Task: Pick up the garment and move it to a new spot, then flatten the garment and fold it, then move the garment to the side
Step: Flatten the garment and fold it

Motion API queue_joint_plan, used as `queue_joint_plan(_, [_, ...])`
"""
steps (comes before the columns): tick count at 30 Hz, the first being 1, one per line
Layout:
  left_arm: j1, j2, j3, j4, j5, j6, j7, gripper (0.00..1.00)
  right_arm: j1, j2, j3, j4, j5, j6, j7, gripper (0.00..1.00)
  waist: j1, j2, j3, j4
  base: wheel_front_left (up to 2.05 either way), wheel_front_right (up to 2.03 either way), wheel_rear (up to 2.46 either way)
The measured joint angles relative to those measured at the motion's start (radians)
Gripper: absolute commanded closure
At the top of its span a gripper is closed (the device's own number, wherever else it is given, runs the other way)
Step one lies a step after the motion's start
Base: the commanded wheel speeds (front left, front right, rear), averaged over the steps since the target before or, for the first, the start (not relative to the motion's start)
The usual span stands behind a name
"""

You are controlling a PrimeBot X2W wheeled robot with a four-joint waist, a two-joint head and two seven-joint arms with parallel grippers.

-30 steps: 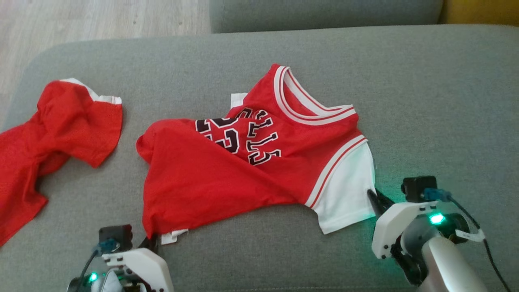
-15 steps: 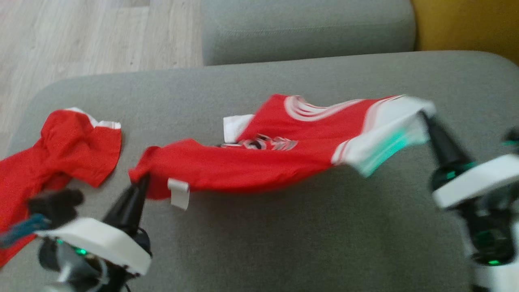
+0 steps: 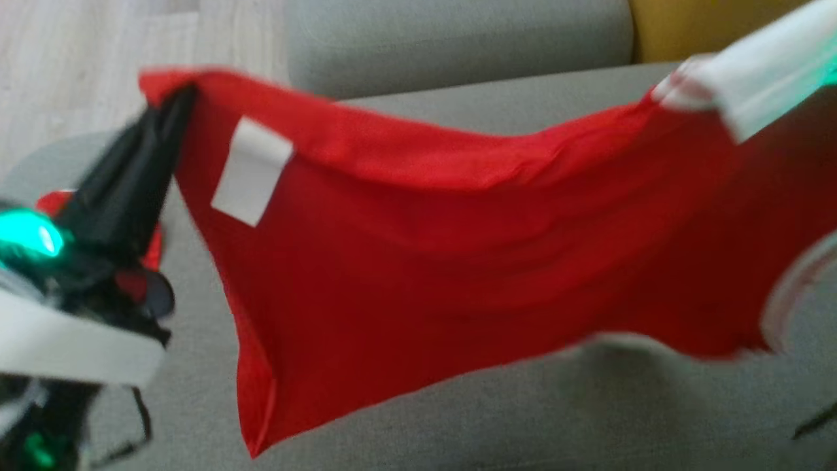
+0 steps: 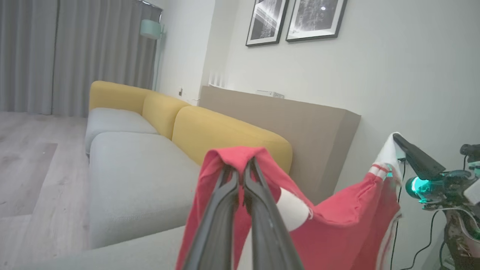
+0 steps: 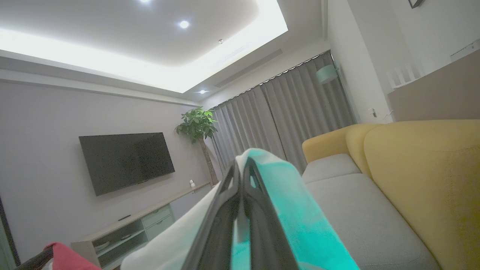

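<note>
Lift step: left pincer (image 3: 185, 98) at ten o'clock, right pincer (image 5: 242, 165) at two, both clamped on the garment (image 3: 458, 261); next, set it down elsewhere.

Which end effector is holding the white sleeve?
The right end effector, shut on the white sleeve of the jersey; the left end effector pinches its red corner near the tag.
</note>
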Motion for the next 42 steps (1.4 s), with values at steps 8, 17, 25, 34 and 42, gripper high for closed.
queue_joint_plan(8, [-0.284,0.017,-0.063,0.159,-0.007,0.016,0.077,1.0,-0.236,-0.002,-0.025,0.13,-0.09,0.0,0.11,1.0,0.0,0.0,0.115,-0.021,0.0,0.0,0.0])
queue_joint_plan(17, [-0.631,0.003,-0.15,0.672,0.175,0.006,-0.005,1.0,-0.572,-0.012,0.043,0.588,-0.362,0.0,-0.07,1.0,0.0001,0.0,0.309,-0.017,0.0,0.0,0.0])
queue_joint_plan(25, [-0.974,-0.083,-0.185,1.138,0.337,0.006,-0.335,1.0,-0.894,-0.012,0.063,0.978,-0.548,0.0,-0.419,1.0,0.0003,-0.0001,0.422,-0.006,0.0,0.0,0.0])
queue_joint_plan(34, [-0.97,-0.124,-0.238,1.439,0.388,-0.055,-0.578,1.0,-0.783,-0.015,0.218,1.154,-0.426,0.0,-0.666,1.0,0.0001,0.0,0.403,-0.01,0.0,0.0,0.0])
queue_joint_plan(42, [-0.554,-0.107,-0.291,1.376,0.354,-0.099,-0.567,1.0,-0.267,-0.091,0.343,1.025,-0.252,0.0,-0.637,1.0,0.0001,0.0,0.295,-0.019,0.0,0.0,0.0])
